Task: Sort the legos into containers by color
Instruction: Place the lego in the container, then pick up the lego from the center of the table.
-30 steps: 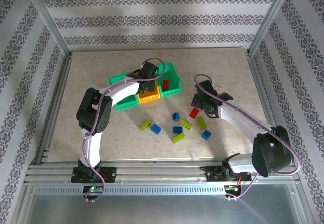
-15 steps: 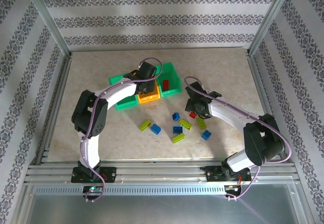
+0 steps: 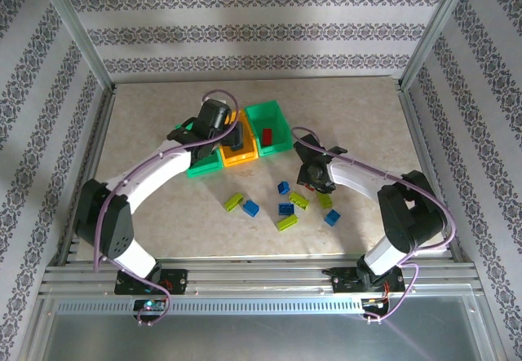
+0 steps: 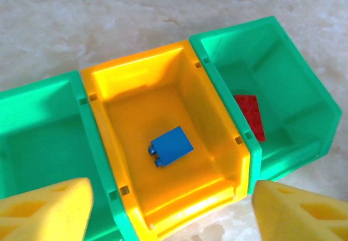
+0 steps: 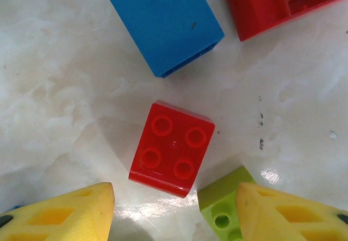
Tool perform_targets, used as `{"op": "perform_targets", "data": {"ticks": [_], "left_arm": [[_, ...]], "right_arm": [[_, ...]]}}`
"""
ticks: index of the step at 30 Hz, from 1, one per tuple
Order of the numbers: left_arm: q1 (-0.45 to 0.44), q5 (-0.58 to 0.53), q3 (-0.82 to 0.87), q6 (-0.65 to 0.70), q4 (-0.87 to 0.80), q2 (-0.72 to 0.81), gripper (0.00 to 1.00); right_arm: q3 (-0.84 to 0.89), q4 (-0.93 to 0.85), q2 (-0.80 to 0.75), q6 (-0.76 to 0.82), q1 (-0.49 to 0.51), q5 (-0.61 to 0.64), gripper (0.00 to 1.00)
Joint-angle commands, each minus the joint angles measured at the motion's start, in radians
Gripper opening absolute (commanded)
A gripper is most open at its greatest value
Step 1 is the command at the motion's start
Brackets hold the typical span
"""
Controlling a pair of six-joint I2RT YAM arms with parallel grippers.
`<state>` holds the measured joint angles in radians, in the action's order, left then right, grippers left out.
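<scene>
Three containers stand in a row: a green bin (image 4: 38,137), an orange-yellow bin (image 4: 136,83) and a second green bin (image 4: 283,72). A blue lego (image 4: 171,146) lies in the orange-yellow bin and a red lego (image 4: 250,116) in the right green one. My left gripper (image 4: 174,219) hovers open above the orange-yellow bin's left side, holding nothing. My right gripper (image 5: 174,214) is open, low over the table. A red four-stud lego (image 5: 171,148) sits just ahead of its fingers, not clamped. A yellow-green lego (image 5: 220,208) lies below the right finger.
A blue lego (image 5: 166,23) and another red one (image 5: 272,1) lie just beyond the red four-stud brick. Loose yellow-green (image 3: 234,202) and blue (image 3: 250,208) legos are scattered in the table's middle. Metal frame posts and patterned walls enclose the table (image 3: 367,108).
My left gripper opened and drew back to the left, leaving the blue lego in the orange-yellow bin. My right gripper moved left and down over the red lego, its jaws narrowing.
</scene>
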<state>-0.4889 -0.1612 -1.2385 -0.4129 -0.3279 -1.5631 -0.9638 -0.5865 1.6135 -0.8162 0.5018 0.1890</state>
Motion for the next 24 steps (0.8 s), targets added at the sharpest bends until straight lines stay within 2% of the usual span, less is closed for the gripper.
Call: {"op": "perform_targets", "data": {"ticks": [1, 5, 16, 24], "left_arm": [[0.008, -0.030, 0.050, 0.001, 0.054, 0.077, 0.87], [0.008, -0.049, 0.111, 0.001, 0.076, 0.146, 1.00], [0.010, -0.114, 0.215, -0.013, 0.065, 0.273, 1.00], [0.011, -0.124, 0.246, -0.038, 0.075, 0.302, 1.00]], "right_arm": [[-0.037, -0.004, 0.030, -0.005, 0.004, 0.003, 0.61], [-0.050, 0.000, 0.059, 0.002, -0.007, 0.000, 0.60], [-0.108, -0.016, 0.140, 0.051, -0.028, -0.001, 0.56], [-0.146, -0.007, 0.202, 0.067, -0.012, -0.041, 0.51]]}}
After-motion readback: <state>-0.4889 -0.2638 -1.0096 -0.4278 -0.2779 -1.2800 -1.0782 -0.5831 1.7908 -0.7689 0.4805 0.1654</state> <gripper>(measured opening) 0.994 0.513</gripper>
